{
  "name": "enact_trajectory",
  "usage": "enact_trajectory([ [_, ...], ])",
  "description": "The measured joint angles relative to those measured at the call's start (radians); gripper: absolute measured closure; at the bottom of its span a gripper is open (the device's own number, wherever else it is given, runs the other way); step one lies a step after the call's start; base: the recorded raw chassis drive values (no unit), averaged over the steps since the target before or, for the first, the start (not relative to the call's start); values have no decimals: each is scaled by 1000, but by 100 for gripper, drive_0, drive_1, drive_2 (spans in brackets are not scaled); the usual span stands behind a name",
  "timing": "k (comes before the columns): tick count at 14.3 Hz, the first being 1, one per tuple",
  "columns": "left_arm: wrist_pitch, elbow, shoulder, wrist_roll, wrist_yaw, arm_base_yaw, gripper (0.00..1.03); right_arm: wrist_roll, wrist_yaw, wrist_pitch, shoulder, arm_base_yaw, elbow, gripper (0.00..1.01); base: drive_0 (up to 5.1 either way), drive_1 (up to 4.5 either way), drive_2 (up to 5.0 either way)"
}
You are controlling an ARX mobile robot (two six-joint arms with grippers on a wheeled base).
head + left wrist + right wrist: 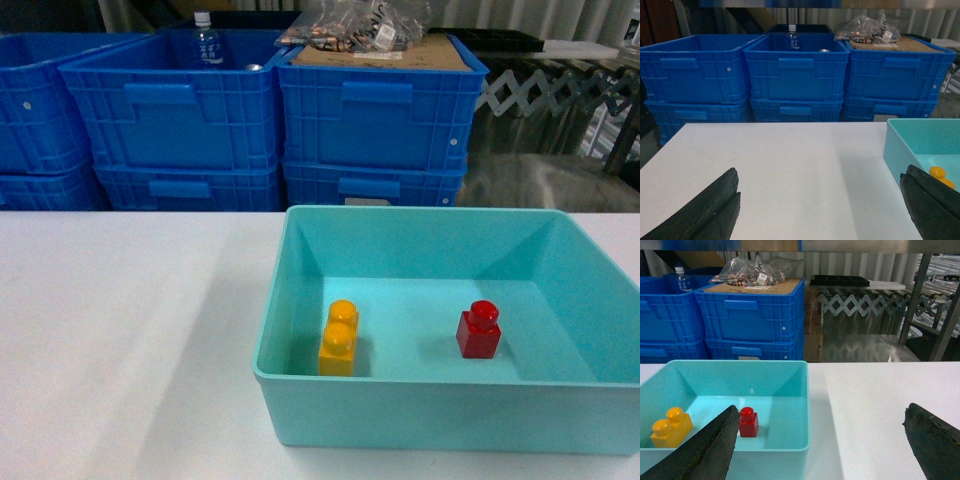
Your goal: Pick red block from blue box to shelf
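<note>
Resting upright, red block [478,330] unobstructed

Bright, even light; soft shadows, sl. blur.

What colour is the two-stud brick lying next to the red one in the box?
Yellow-orange. The two-stud brick shows best in the head view, left of the red block in the blue box.

Glossy plastic red block [478,331] in smooth blue box [300,400].
</note>
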Motion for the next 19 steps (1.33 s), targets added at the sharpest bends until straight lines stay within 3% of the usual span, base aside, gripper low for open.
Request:
enact_trajectory([
  [19, 0, 0, 0, 0, 0, 0, 5, 0, 0, 0, 0, 0, 0, 3, 0, 0, 0],
])
